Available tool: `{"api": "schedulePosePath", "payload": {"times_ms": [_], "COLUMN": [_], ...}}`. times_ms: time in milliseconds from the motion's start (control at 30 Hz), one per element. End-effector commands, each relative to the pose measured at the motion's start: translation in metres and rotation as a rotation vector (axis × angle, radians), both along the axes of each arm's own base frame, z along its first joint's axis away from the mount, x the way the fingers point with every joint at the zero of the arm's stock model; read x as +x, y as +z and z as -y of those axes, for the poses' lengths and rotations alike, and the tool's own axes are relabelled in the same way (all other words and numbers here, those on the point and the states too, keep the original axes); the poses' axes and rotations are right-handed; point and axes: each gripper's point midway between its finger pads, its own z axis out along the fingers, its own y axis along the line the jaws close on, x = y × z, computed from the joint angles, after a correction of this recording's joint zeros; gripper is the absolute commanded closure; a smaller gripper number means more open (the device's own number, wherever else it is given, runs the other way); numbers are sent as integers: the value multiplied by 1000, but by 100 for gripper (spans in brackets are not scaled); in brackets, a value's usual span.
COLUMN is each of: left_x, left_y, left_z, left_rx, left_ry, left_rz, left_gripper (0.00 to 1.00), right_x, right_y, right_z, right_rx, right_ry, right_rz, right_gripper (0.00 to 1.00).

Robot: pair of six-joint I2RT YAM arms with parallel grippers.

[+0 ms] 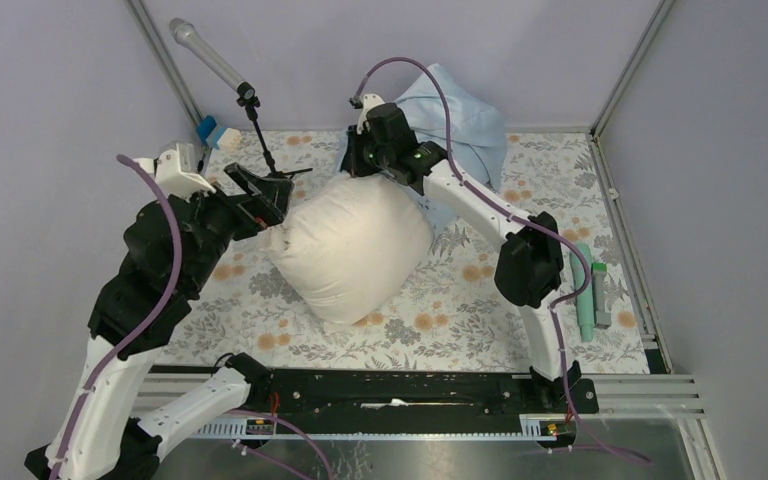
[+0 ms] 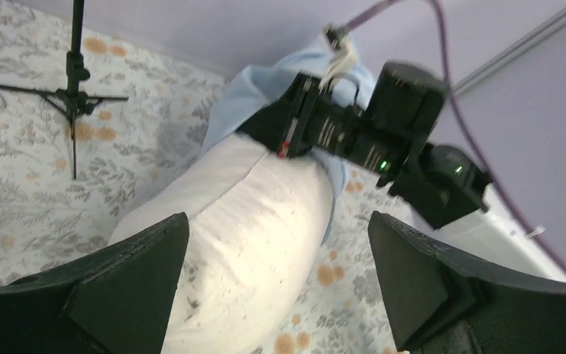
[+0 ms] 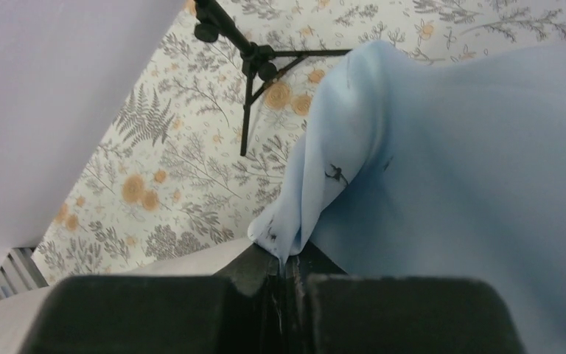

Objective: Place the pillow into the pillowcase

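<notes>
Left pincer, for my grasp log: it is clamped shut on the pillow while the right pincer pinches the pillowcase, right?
No: the left pincer is open, not gripping the pillow, as the left wrist view shows. The right pincer does pinch the pillowcase.

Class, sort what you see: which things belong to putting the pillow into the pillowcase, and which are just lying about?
Job in hand: pillow; pillowcase, pinched by the right gripper; left gripper, jaws open.
Lying about: microphone on its tripod; two green sticks; small blue-and-white object.

Pillowcase behind pillow, on tablecloth
</notes>
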Motion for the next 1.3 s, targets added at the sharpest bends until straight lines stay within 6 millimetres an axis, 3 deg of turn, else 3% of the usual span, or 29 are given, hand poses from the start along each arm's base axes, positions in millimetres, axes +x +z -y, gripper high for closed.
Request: {"api": "schedulePosePath", "payload": {"times_ms": [0, 133, 267, 333, 500, 533, 667, 733, 767, 833, 967, 1067, 1267], "left_x": [-1, -9, -18, -18, -2, 3, 18, 22, 24, 26, 25, 23, 16], "left_y": [-49, -103, -133, -148, -188, -196, -223, -232, -236, -240, -246, -251, -250], "left_z": [15, 9, -6, -1, 13, 11, 2, -5, -7, -11, -11, -10, -9], "left_rx": [85, 94, 105, 89, 47, 44, 51, 66, 69, 62, 39, 34, 29], "left_ry": [-82, -46, 15, -1, 9, 32, 124, 172, 189, 216, 218, 206, 183], "left_rz": [-130, -261, -315, -334, -360, -354, -336, -339, -341, -337, -332, -347, -368], "left_gripper": [1, 1, 1, 1, 1, 1, 8, 12, 15, 19, 22, 22, 19], "right_x": [4, 12, 22, 22, 8, 5, -12, -17, -19, -19, -18, -19, -16], "right_y": [33, 46, 60, 68, 99, 105, 123, 135, 136, 130, 92, 59, 22], "right_z": [-15, -12, -13, -19, -20, -18, 1, 20, 31, 53, 80, 83, 79], "right_rx": [94, 105, 106, 131, 177, 171, 96, 47, 17, -52, -203, -266, -374], "right_ry": [1, -44, -77, -63, -36, -33, -46, -88, -108, -161, -180, -149, -32], "right_rz": [21, 39, 46, 40, 59, 70, 134, 191, 212, 255, 316, 333, 392], "right_gripper": [100, 100, 100, 100, 87, 81, 43, 21, 4, 0, 0, 0, 0]}}
